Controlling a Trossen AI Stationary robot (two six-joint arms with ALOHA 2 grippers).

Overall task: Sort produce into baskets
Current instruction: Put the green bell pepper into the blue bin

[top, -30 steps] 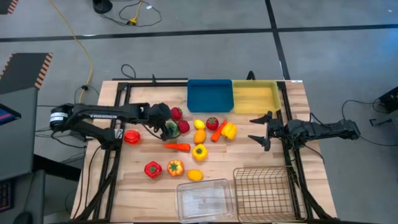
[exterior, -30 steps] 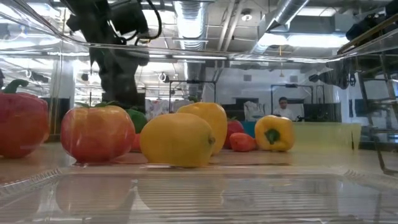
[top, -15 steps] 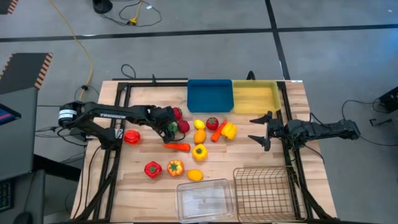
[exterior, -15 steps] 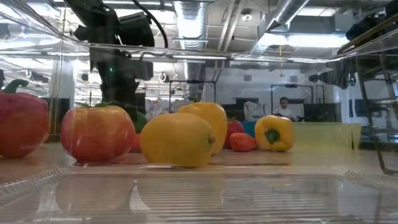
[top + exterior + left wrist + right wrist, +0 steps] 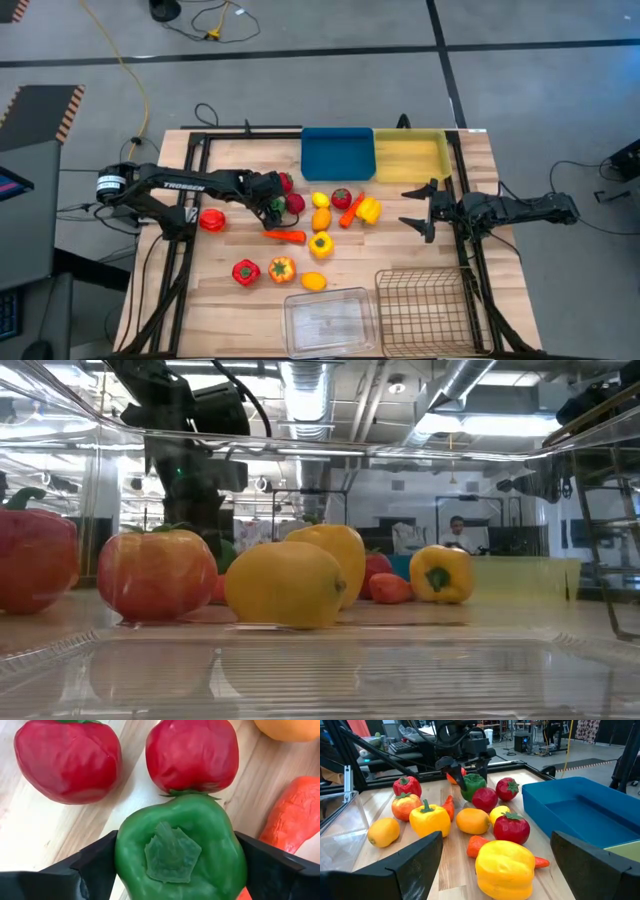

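Glossy toy produce [image 5: 320, 243] lies scattered mid-table between the blue tray [image 5: 337, 154], yellow tray [image 5: 410, 158], clear bin [image 5: 330, 321] and wire basket [image 5: 420, 309].

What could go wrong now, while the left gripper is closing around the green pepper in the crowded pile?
1. The left gripper straddles the green pepper, which touches a red fruit. Lifting may knock that fruit and set it rolling.
2. The pepper looks glossy and rounded, so the fingers might slip and drop it.
3. A carrot lies close beside one finger; it could be pushed or pinched along with the pepper.

The right gripper waits open near the yellow tray.
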